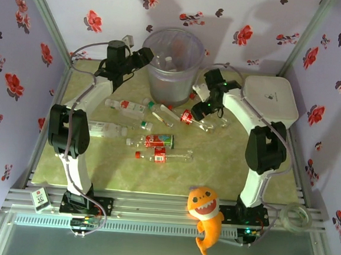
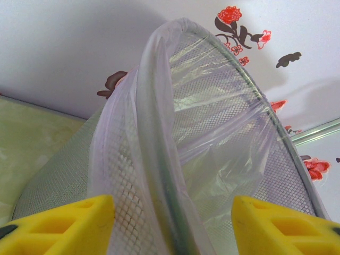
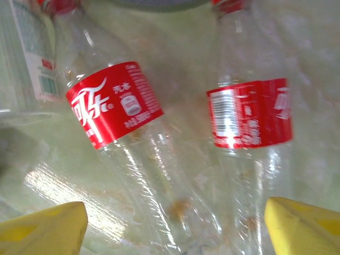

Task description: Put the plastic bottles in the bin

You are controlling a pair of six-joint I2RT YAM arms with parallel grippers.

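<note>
Your work surface is a pale green mat [image 1: 227,161], closed in by lavender walls [image 1: 37,22] printed with red and dark flowers. The bin [image 1: 173,60] stands at the far middle of the mat, lined with a thin clear bag. A white lidded box [image 1: 273,97] sits to the right of the bin, and an orange plush toy [image 1: 204,210] lies well in front of it at the near edge.

The plastic bottles [image 1: 157,140] lie scattered on the mat in front of the bin, most on their sides.

Your left pincer [image 1: 142,57] is up at the bin's left rim. In the left wrist view its yellow fingers stand apart [image 2: 172,207], holding nothing, with the bin's mesh wall and rim [image 2: 212,133] between them.

Your right pincer [image 1: 202,109] is low, just right of the bin's front. Its fingers are spread wide [image 3: 175,218] over two red-labelled bottles [image 3: 114,103] [image 3: 249,114]. You cannot tell whether it touches them.
</note>
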